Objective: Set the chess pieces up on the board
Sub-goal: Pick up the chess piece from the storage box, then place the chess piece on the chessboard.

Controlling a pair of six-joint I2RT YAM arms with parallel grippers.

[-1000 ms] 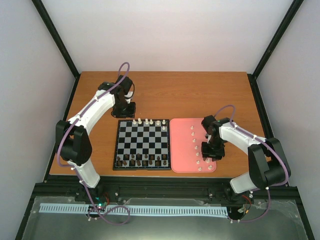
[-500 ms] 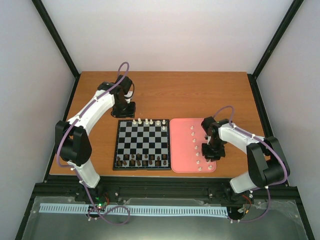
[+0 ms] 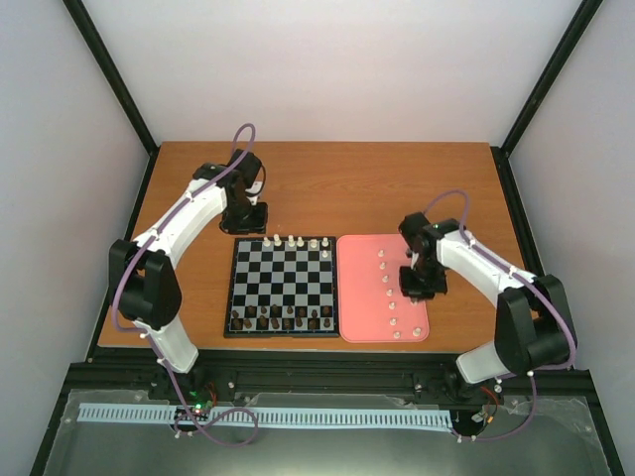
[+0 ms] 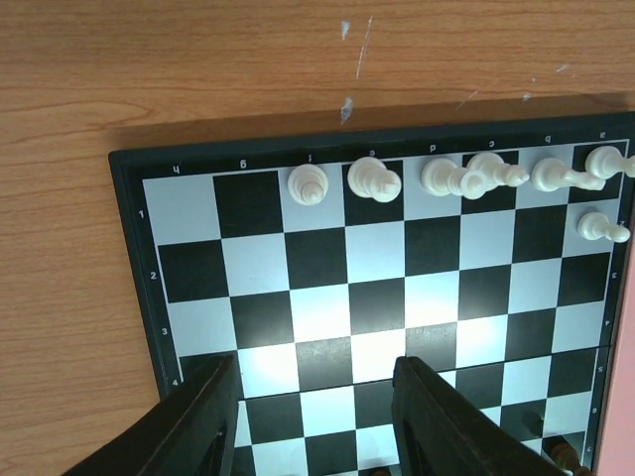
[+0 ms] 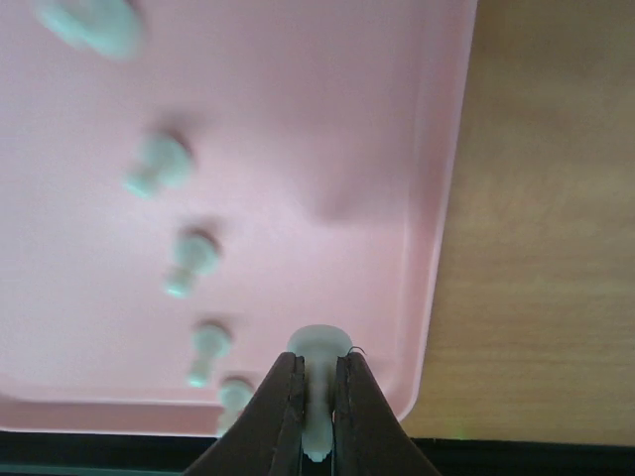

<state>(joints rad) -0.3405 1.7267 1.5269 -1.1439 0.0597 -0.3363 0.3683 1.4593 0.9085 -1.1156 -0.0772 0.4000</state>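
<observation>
White pieces (image 4: 372,179): six stand on the far rank of the board (image 3: 283,288), and one pawn (image 4: 600,227) stands in the second rank at the tray-side edge. The two back-rank squares at the other end are bare. Dark pieces (image 3: 283,317) fill the near ranks.

A line of white pieces waits on the tray (image 3: 362,288), just right of the board.

Right gripper (image 5: 317,369) hangs over the tray's near right corner, pinching one white piece (image 5: 317,342). Left gripper (image 4: 316,372) hovers over the board, jaws part spread, empty.

We judge white's side under half set; the pawn rank is mostly left.
</observation>
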